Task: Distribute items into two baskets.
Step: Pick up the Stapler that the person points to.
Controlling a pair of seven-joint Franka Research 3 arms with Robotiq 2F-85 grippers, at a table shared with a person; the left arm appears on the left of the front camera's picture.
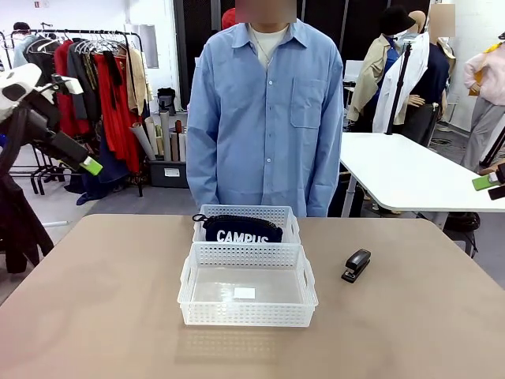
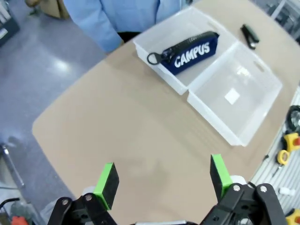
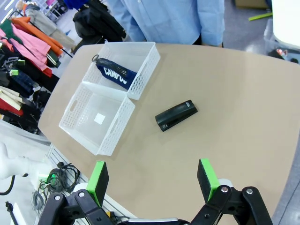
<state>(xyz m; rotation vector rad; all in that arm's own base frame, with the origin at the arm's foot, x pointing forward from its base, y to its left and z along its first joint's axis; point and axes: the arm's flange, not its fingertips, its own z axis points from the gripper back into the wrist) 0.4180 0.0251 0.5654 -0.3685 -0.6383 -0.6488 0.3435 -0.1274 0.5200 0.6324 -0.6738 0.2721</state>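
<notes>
From the front, two white baskets sit end to end and touching in the middle of the tan surface [image 1: 95, 300]. The far basket [image 1: 289, 223] holds the navy pouch [image 1: 241, 230] printed "CAMPUS". The near basket [image 1: 246, 254] has a small white label [image 1: 245, 293] on its floor. The black stapler [image 1: 356, 265] lies on the surface to the right of the near basket, apart from it. A person [image 1: 268, 110] in a light-blue shirt stands at the far edge. The left pincer [image 1: 88, 164] hangs high at the left and the right pincer [image 1: 488, 184] at the right edge; from here I cannot tell how their fingers stand.

In the left wrist view, the left pincer [image 2: 163, 178] is spread wide above bare surface, well apart from the baskets, with nothing between its green pads.

In the right wrist view, the right pincer [image 3: 152, 178] is likewise spread and pinches nothing, hanging above the surface with the stapler beyond it.
</notes>
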